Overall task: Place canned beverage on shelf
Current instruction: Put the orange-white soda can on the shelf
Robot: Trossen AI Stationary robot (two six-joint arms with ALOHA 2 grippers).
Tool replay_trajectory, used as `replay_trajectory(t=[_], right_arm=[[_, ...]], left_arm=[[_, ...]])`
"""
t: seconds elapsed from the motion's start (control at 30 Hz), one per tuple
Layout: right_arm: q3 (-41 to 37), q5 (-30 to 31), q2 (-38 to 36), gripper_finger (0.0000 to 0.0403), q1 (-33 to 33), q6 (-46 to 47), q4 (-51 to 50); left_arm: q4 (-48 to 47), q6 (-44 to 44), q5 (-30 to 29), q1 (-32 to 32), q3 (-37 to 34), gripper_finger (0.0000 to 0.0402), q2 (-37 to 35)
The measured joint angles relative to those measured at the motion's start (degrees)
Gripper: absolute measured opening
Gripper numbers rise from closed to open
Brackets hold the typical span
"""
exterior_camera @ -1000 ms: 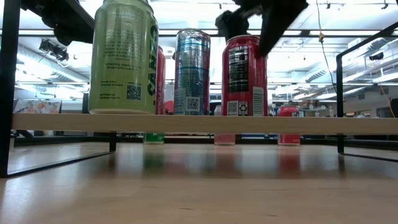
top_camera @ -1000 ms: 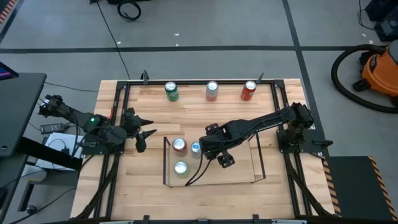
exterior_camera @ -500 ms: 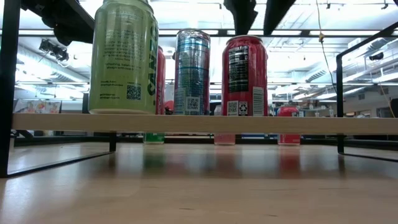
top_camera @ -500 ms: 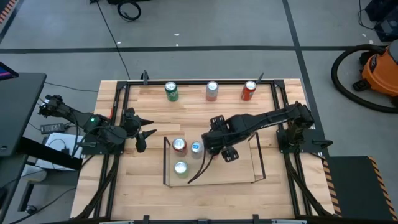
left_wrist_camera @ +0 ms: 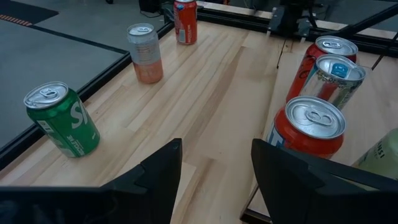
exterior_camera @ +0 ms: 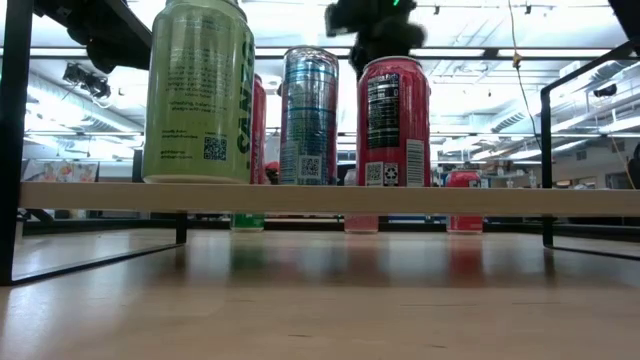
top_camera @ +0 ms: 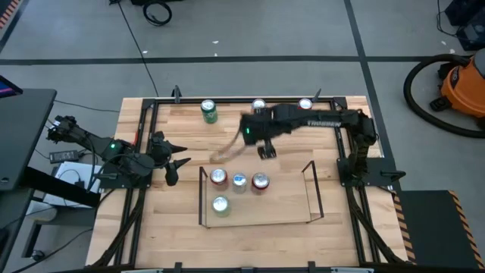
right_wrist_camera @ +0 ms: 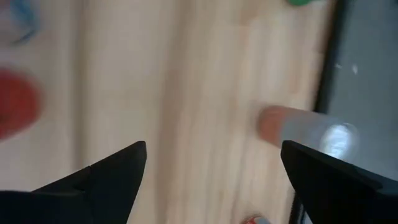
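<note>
The shelf stands at the table's near middle, and its pale floor carries several upright cans: a red one, a blue one, a second red one and a pale green one. My right gripper is open and empty, raised over bare table between the shelf and the far edge; it also shows in its own wrist view. My left gripper is open and empty, waiting left of the shelf.
Three cans stand along the far edge: green, pink partly under my right arm, and red. The shelf's right half is bare wood. A black frame borders the tabletop.
My right gripper has risen from above the second red can on the shelf and swung fast toward the table's far edge. That can stands where it was, beside the blue can.
</note>
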Motion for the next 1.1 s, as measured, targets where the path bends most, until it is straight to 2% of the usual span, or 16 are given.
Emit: replay_trajectory(t=[0.13, 0.23, 0.53, 0.77, 1.1], right_arm=[[0.0, -0.6, 0.2, 0.0382, -7.8, 2.8, 5.7], [-0.3, -4.5, 0.2, 0.0383, -13.7, 4.5, 9.6], [-9.2, -9.2, 0.2, 0.0383, -24.9, 3.7, 25.4], [-13.4, -15.6, 0.2, 0.0383, -28.5, 3.6, 31.5], [-18.9, -16.5, 0.2, 0.0382, -28.9, 3.7, 38.5]], left_arm=[[0.0, 0.0, 0.0, 0.0, 0.0, 0.0203, 0.0], [0.0, 0.0, 0.0, 0.0, 0.0, 0.0203, 0.0], [0.0, 0.1, 0.0, 0.0, 0.0, 0.0203, 0.0], [0.0, 0.1, -0.2, 0.0, 0.0, 0.0203, 0.0], [0.0, 0.1, -0.2, 0.0, 0.0, 0.0203, 0.0]])
